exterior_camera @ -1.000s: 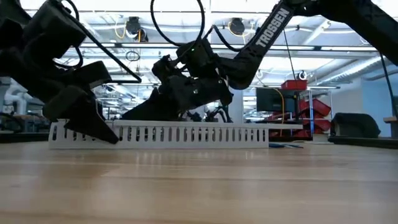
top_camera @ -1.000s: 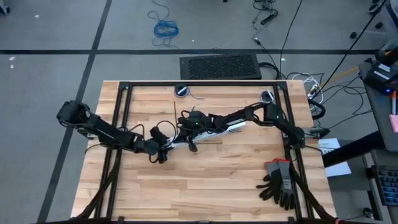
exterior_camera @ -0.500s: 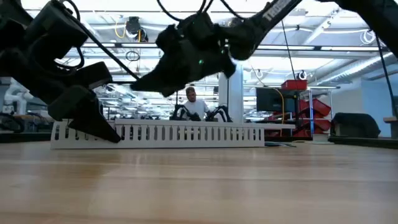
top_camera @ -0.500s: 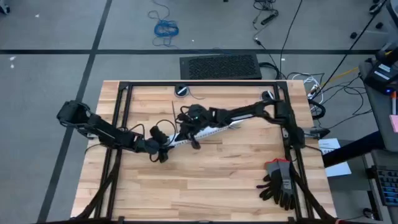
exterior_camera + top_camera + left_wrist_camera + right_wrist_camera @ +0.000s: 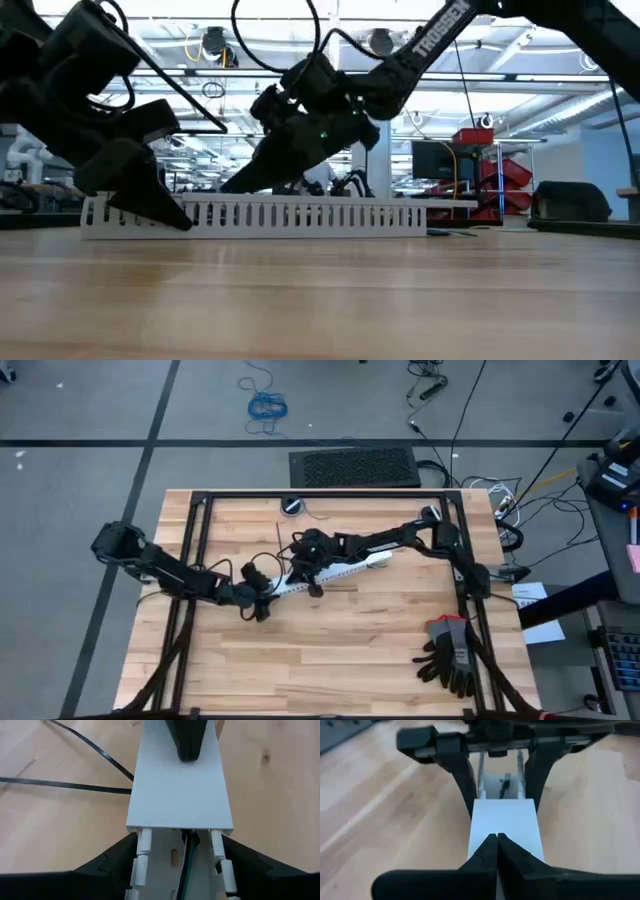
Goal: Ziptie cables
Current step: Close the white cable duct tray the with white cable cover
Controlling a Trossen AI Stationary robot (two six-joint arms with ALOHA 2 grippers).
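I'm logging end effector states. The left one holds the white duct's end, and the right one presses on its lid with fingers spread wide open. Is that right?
Not quite. The right end effector has its fingers shut, tips touching, as the right wrist view shows. The rest holds: it presses on the lid of the duct, whose end the left end effector holds.

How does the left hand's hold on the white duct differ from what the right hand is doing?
Fingers: the left hand has its fingers spread, straddling the white duct from both sides; the right hand has its fingers shut together with nothing between them.
Place: the left hand sits low at the duct's end; the right hand comes down from above, its tip on the flat cover.
Both touch the same duct and face each other along it.
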